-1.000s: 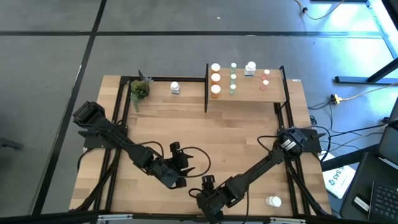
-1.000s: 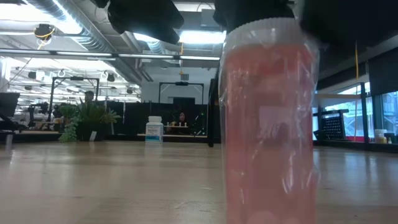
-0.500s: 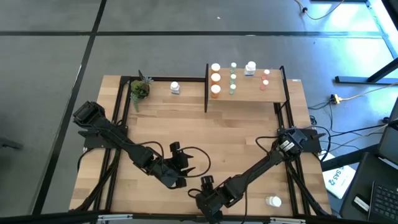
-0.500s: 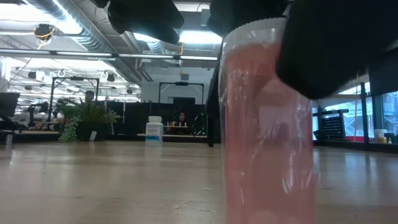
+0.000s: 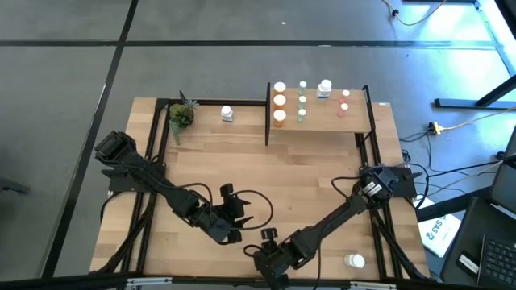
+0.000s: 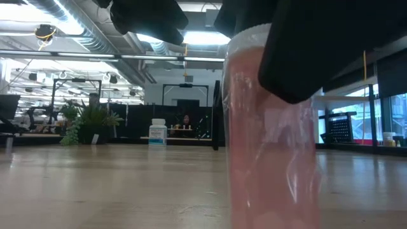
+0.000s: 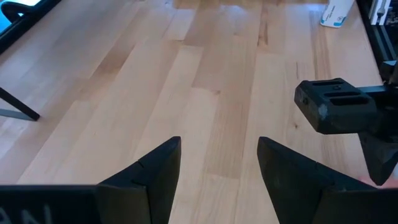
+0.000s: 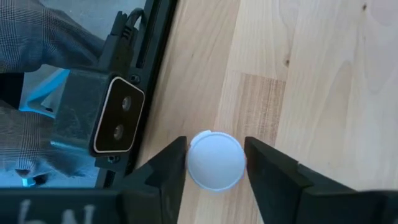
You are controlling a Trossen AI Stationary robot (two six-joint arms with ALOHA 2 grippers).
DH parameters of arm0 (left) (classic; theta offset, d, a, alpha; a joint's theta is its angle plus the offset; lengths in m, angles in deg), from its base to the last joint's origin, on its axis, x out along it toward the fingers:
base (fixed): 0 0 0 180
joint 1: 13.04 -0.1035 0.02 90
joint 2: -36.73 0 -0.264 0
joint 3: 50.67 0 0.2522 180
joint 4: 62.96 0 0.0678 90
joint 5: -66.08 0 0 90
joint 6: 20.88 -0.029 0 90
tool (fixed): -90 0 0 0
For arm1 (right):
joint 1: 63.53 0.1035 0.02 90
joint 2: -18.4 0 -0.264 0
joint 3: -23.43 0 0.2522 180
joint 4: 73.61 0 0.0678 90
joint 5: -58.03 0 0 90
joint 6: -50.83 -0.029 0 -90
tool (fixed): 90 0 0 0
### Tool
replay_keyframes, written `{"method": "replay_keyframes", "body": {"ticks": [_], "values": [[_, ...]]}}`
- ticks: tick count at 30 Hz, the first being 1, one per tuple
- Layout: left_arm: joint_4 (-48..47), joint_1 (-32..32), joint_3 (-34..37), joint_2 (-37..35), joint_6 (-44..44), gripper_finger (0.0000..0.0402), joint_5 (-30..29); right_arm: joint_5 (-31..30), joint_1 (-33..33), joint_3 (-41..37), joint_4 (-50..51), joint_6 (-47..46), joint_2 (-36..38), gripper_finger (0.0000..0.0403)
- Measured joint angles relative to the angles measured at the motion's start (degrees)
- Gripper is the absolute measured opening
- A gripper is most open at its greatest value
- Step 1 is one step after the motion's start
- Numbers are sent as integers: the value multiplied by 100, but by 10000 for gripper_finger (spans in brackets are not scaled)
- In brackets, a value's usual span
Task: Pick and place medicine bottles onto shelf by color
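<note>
Your left end effector hangs over the bare middle of the surface, fingers parted, holding nothing. Your right end effector sits at the near edge, its fingers flanking a pinkish-red bottle, touching its white cap.
</note>
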Motion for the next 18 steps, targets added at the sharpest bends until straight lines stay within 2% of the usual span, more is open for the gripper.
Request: {"method": "replay_keyframes", "body": {"ticks": [9, 18], "values": [[0, 0, 0, 0, -1, 206, 2, 0, 8, 0, -1, 2, 0, 132], [0, 0, 2, 0, 0, 206, 1, -2, 64, 0, 78, 213, 115, 129]]}}
